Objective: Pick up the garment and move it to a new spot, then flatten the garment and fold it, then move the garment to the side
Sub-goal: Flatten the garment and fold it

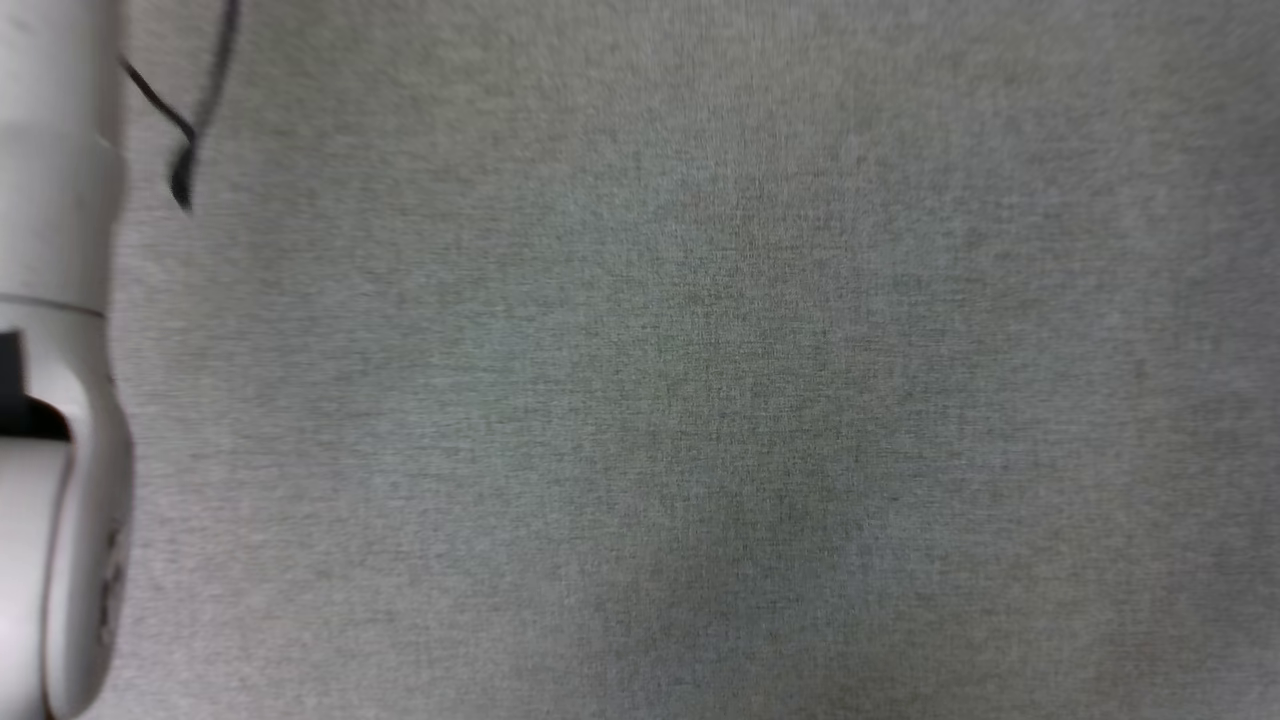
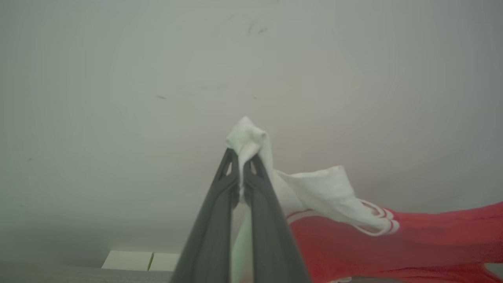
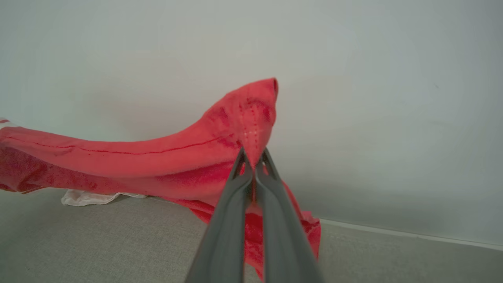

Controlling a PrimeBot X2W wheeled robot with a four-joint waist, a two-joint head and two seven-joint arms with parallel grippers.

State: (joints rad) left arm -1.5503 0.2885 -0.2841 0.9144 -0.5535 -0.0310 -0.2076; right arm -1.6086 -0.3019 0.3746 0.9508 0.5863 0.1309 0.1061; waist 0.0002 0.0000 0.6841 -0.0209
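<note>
Left wrist view: L hand [image 2: 243,158] pinched tight on garment's [image 2: 412,239] white sleeve; R hand [image 3: 254,156] pinched on red edge. Garment hangs btwn them, part resting on grey worktop [image 3: 98,243].

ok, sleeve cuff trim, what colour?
Cuff trim: white with thin red stripes; left wrist view shows it best.

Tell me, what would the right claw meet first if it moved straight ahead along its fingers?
The right claw is shut on the garment, whose red fold stands just past its tips. Behind that fold, probably the pale wall; how far is unclear.
</note>
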